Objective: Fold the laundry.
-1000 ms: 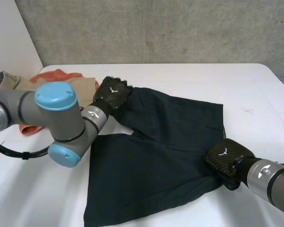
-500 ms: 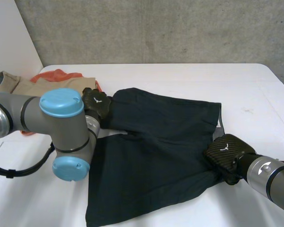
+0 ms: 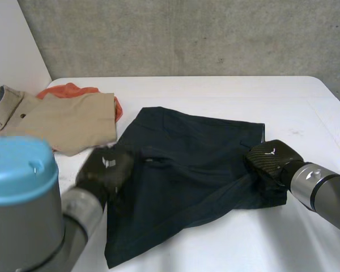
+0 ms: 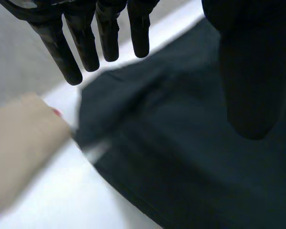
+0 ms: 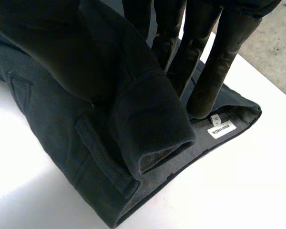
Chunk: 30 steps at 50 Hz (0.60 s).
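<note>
1. Dark shorts point(image 3: 192, 170) lie mid-table point(image 3: 215, 90). A second ago they were spread wider. Now the far-left part has dropped nearer and the right side is bunched, so the cloth looks roughly doubled, though untidily.
2. A tan garment point(image 3: 62, 122) over an orange cloth point(image 3: 73, 89) lies far left, just beside the shorts and already folded.
3. The left hand point(image 3: 105, 170) has let go of the far-left corner and drawn back to the near left. It now hovers over the shorts' left edge, fingers point(image 4: 86, 43) straight and holding nothing.
4. The right hand point(image 3: 269, 161) has shifted farther away. It is still pinching the right edge, with cloth rolled between thumb and fingers point(image 5: 214, 62).
5. A white label point(image 5: 221, 130) shows beside those fingertips.
</note>
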Each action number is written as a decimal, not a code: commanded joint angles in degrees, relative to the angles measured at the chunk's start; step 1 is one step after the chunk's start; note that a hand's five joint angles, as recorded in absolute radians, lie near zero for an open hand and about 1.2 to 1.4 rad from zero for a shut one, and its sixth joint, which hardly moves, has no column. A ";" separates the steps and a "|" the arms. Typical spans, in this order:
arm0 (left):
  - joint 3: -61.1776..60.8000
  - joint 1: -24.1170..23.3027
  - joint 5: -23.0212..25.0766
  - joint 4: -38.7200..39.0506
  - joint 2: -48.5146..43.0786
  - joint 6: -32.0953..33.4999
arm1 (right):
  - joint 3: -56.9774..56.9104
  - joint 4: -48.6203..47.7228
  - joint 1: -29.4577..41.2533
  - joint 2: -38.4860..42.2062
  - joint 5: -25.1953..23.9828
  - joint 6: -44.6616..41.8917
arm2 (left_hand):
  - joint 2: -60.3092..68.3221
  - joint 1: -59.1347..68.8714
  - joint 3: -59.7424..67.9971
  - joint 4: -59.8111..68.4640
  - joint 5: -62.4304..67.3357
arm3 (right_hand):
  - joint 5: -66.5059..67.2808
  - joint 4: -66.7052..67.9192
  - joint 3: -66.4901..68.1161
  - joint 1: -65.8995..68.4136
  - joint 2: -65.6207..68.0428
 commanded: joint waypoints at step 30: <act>27.53 4.05 3.04 25.09 -27.84 20.28 | -18.68 -11.36 1.74 14.95 6.09 -5.14 | 62.57 62.40 62.65 62.40 62.33 | 13.35 11.75 11.33 22.37 12.51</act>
